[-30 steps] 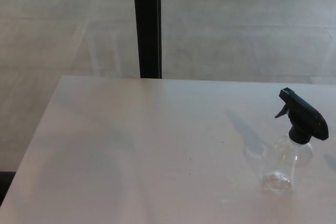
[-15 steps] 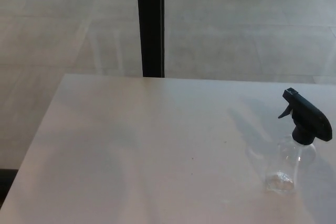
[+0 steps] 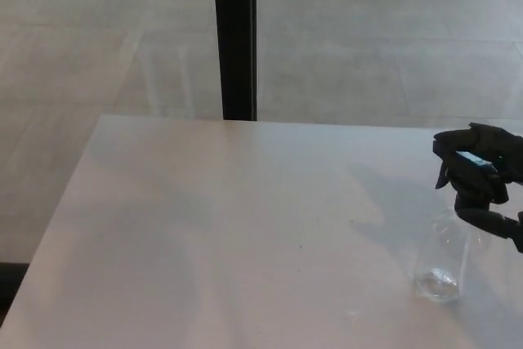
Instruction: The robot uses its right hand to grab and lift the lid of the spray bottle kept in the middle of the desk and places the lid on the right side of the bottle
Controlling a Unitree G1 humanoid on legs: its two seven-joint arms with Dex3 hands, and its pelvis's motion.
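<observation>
Right hand (image 3: 489,176) at the far right edge of the head view, wrapped around the black lid (image 3: 467,171) of the bottle (image 3: 445,255). 1 finger (image 3: 490,220) curled under the lid at the neck, the others over the top; seems closed on the lid, though part of the hand is cut by the picture edge. Left hand not visible.

Bottle directly below the hand, upright on the bench (image 3: 245,234), clear and apparently almost empty. Lid on the bottle, not yet lifted.

Judged handling: lid of hard plastic, light, stiff, with smooth sloped top, so probably slippery under thick fingers. Best hold low, around the collar just under the hand's palm, with the thumb against the opposite side, not on the thin trigger in front of the hand. Bottle itself very light and thin-walled, likely to rise or tip together with the lid if the lid sits tight. Dip tube possibly inside, not clear enough to tell. Free bench space for the lid to the left of the bottle, in plain view.
</observation>
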